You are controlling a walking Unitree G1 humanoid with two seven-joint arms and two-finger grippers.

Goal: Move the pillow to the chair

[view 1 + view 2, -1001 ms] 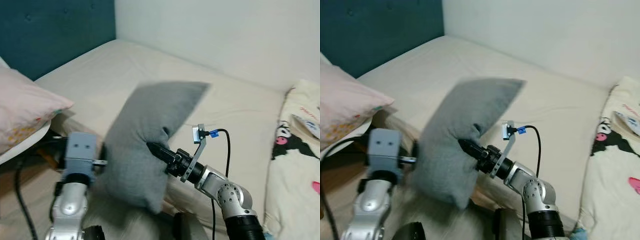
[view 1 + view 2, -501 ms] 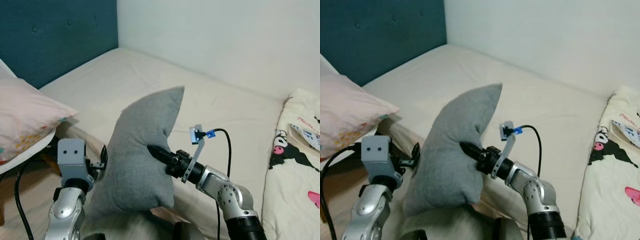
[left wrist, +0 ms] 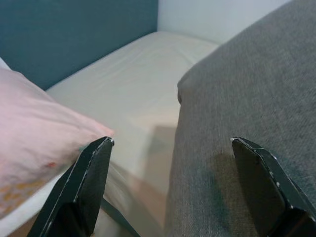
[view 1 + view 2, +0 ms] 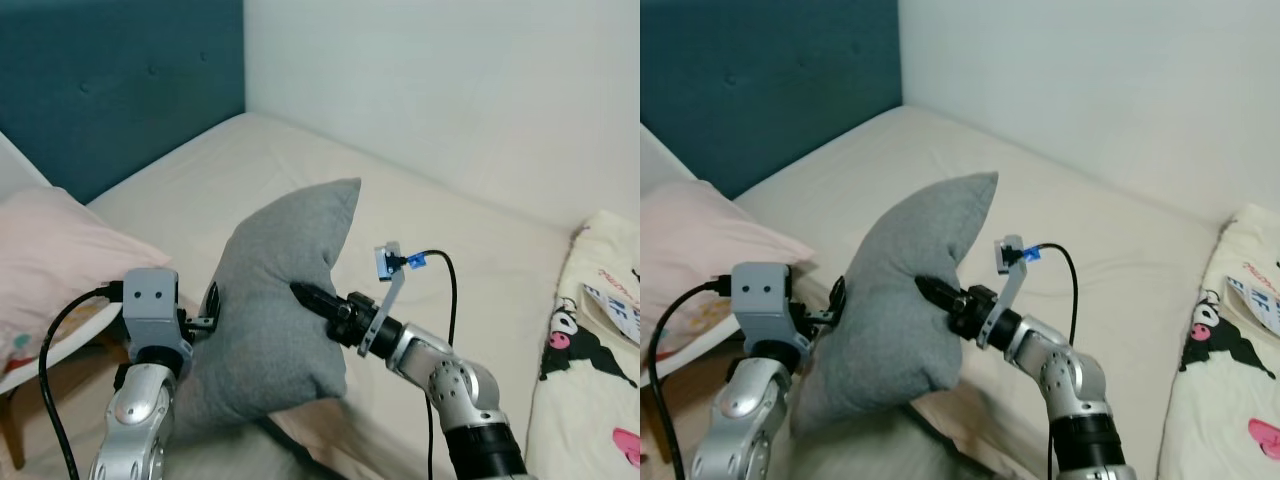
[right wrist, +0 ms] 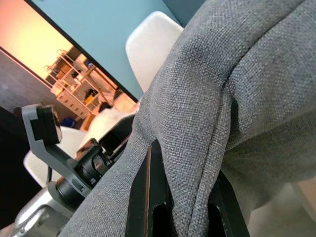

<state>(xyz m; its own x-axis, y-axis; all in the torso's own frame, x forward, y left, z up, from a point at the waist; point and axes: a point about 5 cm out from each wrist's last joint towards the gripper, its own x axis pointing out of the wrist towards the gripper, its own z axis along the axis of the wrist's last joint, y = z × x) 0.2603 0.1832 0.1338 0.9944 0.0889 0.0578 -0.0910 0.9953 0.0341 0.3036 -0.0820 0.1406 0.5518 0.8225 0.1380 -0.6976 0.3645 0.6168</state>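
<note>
In the left eye view the grey pillow (image 4: pixel 280 310) stood lifted above the bed (image 4: pixel 450 240), held by the right gripper; to carry it well to the chair, I judge the pinch must stay firm and both arms should move together, so the soft pillow does not slip. The right tool (image 4: pixel 308 296) reached forward with a bent elbow and pressed into the pillow's side, and the left tool (image 4: pixel 210 312) met the opposite side. In the left wrist view its fingers (image 3: pixel 89 182) stood wide apart, one against the pillow. In the right wrist view the right fingers (image 5: pixel 148 197) were clamped on a fold of the pillow.
</note>
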